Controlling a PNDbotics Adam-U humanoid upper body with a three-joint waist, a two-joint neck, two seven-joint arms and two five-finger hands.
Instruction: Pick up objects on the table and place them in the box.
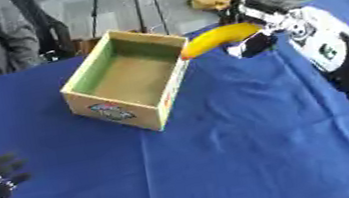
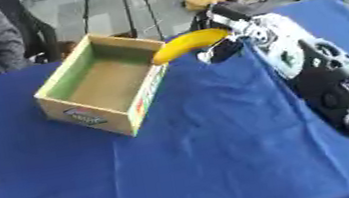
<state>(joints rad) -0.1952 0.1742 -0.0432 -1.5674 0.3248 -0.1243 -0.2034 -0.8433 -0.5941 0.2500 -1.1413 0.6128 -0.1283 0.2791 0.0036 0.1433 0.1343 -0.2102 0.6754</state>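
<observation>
Yellow banana (image 1: 219,37), grasped by the right hand (image 1: 257,31) at upper centre, could clip the box (image 1: 85,75) rim and drop outside

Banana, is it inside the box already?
No, the right hand holds the banana at the rim of the box, which looks empty.

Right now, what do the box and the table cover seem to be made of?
The box looks like wood: matte tan walls, thin edges, printed label outside. The table cover looks like blue woven cloth, since soft creases run across it.
</observation>
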